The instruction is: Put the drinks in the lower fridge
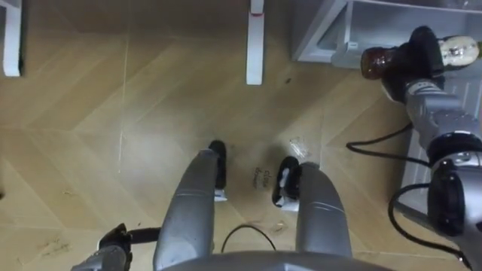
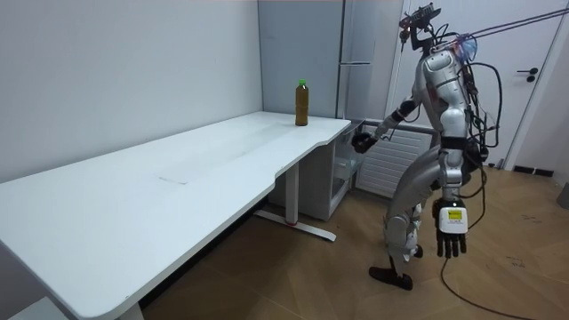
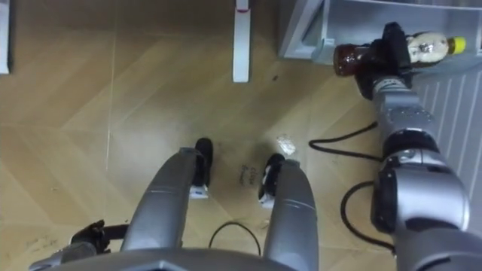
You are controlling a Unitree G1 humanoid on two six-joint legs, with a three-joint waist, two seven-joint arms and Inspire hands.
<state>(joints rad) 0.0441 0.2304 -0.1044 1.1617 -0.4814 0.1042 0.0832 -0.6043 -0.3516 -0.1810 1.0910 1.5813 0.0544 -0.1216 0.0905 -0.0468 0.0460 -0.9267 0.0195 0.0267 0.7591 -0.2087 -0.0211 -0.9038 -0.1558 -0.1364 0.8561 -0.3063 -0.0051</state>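
Observation:
My right hand (image 3: 392, 47) is shut on a bottle of dark drink (image 3: 350, 59) with a yellow cap, held lying sideways at the open lower fridge (image 3: 331, 19). In the left eye view the same bottle (image 1: 376, 62) sticks out on both sides of my right hand (image 1: 418, 54), just below the fridge compartment (image 1: 392, 15). A second brown bottle with a green cap (image 2: 301, 102) stands upright on the far corner of the white table (image 2: 178, 187). In the room view I stand with bent knees before the fridge (image 2: 356, 53). My left hand (image 2: 452, 231) hangs open at my side.
The white table's legs (image 1: 256, 38) stand on the wooden floor just left of the fridge. The white ribbed panel beside the fridge is the inner side of its open lower door. A door (image 2: 542, 80) is at the room view's right.

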